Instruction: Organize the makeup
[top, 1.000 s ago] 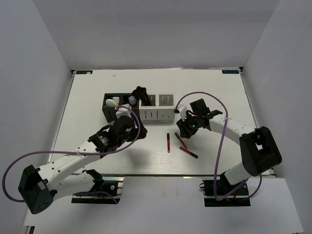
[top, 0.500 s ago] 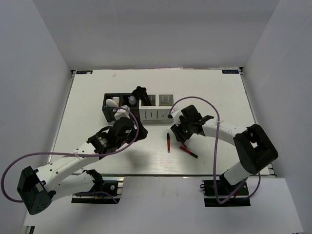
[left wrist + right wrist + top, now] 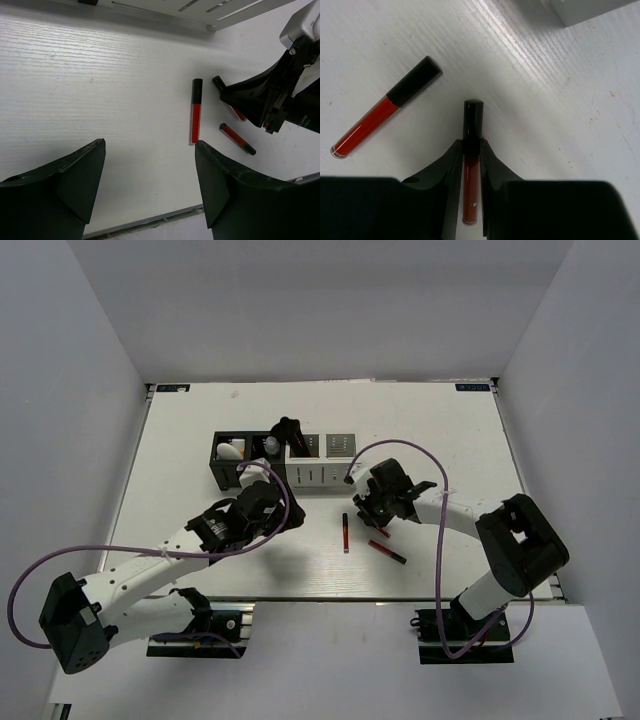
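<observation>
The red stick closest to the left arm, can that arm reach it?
Probably yes. The red stick lies on the bare table just ahead of the open left fingers, with nothing between. The right fingers are close by, but shut on another stick.

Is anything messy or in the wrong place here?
Yes. Three red sticks lie scattered on the table, outside the boxes. Two are loose, one of them slanted, and a third is pinched in the right pincer. Nothing looks spilled or broken.
</observation>
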Tool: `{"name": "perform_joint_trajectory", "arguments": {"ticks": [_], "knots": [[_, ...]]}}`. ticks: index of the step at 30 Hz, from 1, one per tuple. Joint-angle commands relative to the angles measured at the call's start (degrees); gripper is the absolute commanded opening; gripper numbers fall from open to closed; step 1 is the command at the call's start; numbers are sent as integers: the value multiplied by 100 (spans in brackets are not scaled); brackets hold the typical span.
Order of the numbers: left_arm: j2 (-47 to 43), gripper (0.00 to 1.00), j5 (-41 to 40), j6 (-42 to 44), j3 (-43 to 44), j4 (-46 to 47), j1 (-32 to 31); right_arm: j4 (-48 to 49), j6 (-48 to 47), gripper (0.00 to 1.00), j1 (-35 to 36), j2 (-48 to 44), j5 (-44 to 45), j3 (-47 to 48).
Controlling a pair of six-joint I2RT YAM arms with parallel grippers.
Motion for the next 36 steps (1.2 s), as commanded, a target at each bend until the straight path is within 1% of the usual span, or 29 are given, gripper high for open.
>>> {"name": "perform_joint_trajectory", "arguments": {"ticks": [1, 2, 3, 5, 6, 9, 10, 13, 15, 19, 20, 22, 23, 25, 26, 27, 28, 29, 30, 31, 32, 36], "knots": [[36, 82, -39, -42, 39, 125, -53, -298, -46, 9, 1, -72, -228, -305], [54, 82, -30, -42, 39, 134, -53, -333, -72, 6, 1, -125, -264, -348], [80, 82, -22, -42, 39, 160, -53, -429, -159, 0, -8, -264, -403, -323], [107, 82, 5, -24, 39, 187, -53, -692, -291, 0, -43, -406, -606, -191], [133, 82, 13, -24, 56, 187, -53, -998, -492, 0, -35, -563, -702, -95], [160, 82, 49, 11, 65, 222, -53, -1326, -871, 0, -140, -1010, -1203, 257], [160, 82, 49, 11, 65, 239, -53, -1501, -1133, 0, -210, -1108, -1492, 353], [160, 82, 75, 2, 39, 327, -53, -1503, -1398, 0, -359, -1443, -1906, 740], [186, 82, 119, -7, 3, 424, -53, -1293, -1382, 0, -439, -1592, -2135, 1003], [291, 82, 198, -7, -23, 494, -105, -458, -1084, 0, -623, -1619, -2496, 1382], [300, 82, 216, -15, -14, 503, -106, 48, -865, 0, -667, -1558, -2557, 1426], [335, 82, 242, -16, -23, 538, -106, 753, -513, 0, -790, -1435, -2689, 1462], [362, 82, 242, -7, -32, 547, -106, 1383, -164, 0, -843, -1208, -2768, 1497], [414, 82, 260, 2, -23, 574, -158, 1966, 172, 0, -966, -813, -3014, 1699], [432, 82, 268, 2, -14, 574, -159, 2622, 513, 0, -975, -671, -3111, 1751], [450, 82, 260, 11, -5, 591, -159, 2916, 673, 0, -1010, -531, -3294, 1917], [458, 82, 260, -7, -5, 600, -159, 3180, 797, 0, -1019, -199, -3357, 2006], [476, 82, 260, -7, -5, 609, -159, 3417, 1068, 0, -1054, -21, -3419, 2129], [485, 82, 260, -15, -5, 609, -159, 3741, 1149, 0, -1063, 154, -3558, 2260], [485, 82, 251, -24, -5, 626, -159, 3832, 1210, 0, -1054, 478, -3569, 2566], [485, 82, 251, -24, -5, 626, -211, 4041, 1333, 0, -1054, 629, -3534, 2674], [511, 82, 190, -77, 12, 609, -211, 4596, 1729, 0, -1107, 1210, -3411, 2894]]}}
